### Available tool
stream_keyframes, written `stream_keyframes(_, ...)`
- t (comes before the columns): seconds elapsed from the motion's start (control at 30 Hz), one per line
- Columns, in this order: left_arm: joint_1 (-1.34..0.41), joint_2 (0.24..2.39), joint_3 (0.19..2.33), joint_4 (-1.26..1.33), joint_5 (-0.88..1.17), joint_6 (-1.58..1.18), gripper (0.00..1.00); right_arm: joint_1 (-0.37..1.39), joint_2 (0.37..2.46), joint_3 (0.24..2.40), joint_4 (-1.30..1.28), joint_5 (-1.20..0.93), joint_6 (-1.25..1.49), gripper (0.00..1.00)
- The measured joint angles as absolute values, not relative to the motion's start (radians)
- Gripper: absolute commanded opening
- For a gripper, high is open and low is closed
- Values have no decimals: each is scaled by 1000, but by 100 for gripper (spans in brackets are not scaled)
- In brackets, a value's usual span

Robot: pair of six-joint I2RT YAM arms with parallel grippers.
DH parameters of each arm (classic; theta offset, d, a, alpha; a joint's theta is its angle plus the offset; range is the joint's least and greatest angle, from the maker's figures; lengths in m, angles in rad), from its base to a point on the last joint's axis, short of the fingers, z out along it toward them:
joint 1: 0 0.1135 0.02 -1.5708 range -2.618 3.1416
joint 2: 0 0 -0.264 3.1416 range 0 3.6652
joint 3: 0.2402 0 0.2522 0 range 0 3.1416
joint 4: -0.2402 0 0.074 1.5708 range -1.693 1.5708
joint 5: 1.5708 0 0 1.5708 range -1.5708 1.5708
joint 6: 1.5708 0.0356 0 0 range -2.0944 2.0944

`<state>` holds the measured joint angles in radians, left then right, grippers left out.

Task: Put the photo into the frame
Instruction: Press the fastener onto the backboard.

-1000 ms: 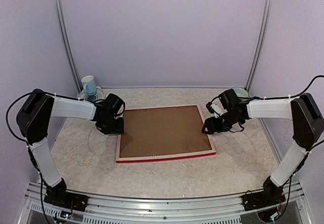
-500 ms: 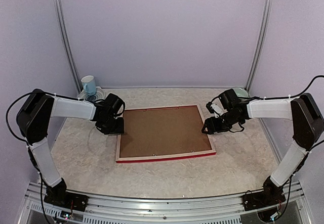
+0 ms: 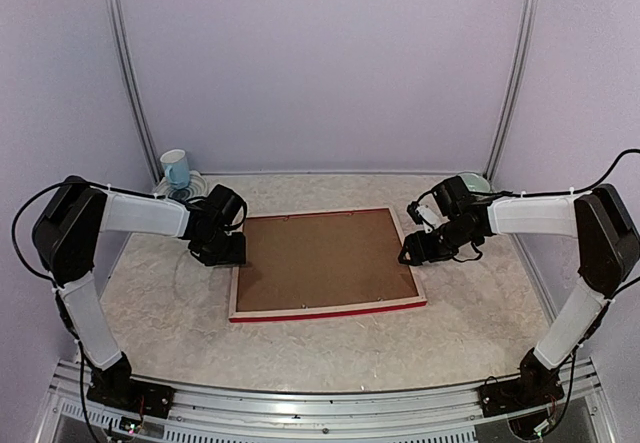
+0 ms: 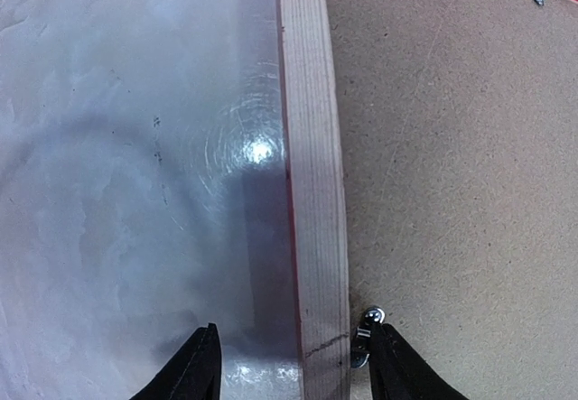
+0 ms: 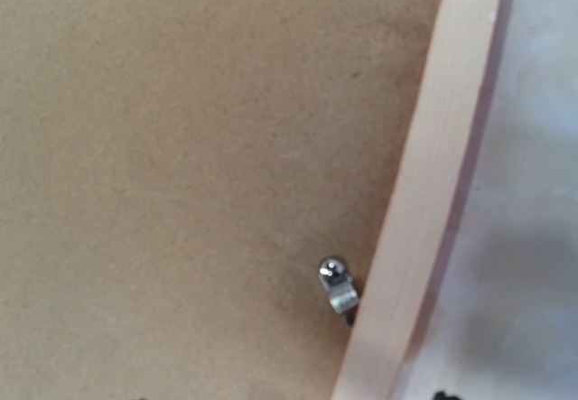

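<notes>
The frame [image 3: 330,311] lies face down on the table, red edge at the front, pale wood on the back. A plain brown backing board [image 3: 320,258] fills it. The photo is hidden. My left gripper [image 3: 228,253] is open at the frame's left side. In the left wrist view its fingers [image 4: 194,368] straddle the wooden rail [image 4: 312,174], with one tip beside a metal clip [image 4: 368,323]. My right gripper [image 3: 412,251] is open over the frame's right side. In the right wrist view the rail [image 5: 442,165] and a metal clip [image 5: 336,287] show, with only the fingertips at the bottom edge.
A pale blue cup [image 3: 176,168] stands at the back left corner of the table. A pale green object [image 3: 473,179] sits at the back right. Metal posts and purple walls enclose the table.
</notes>
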<state>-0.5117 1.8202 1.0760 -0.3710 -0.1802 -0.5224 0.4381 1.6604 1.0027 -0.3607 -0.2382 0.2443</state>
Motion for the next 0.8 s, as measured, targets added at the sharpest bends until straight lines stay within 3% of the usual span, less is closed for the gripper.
stream_keyframes(0.47, -511, 1820, 1072, -381, -164, -522, 51, 438, 1660, 1003, -361, -238, 244, 67)
stream_keyframes(0.67, -511, 1820, 1072, -376, -161, -525, 47, 438, 1660, 1003, -361, -238, 244, 67)
stream_keyframes(0.8, -511, 1820, 1071, -373, -157, -529, 38, 438, 1660, 1003, -361, -238, 244, 67)
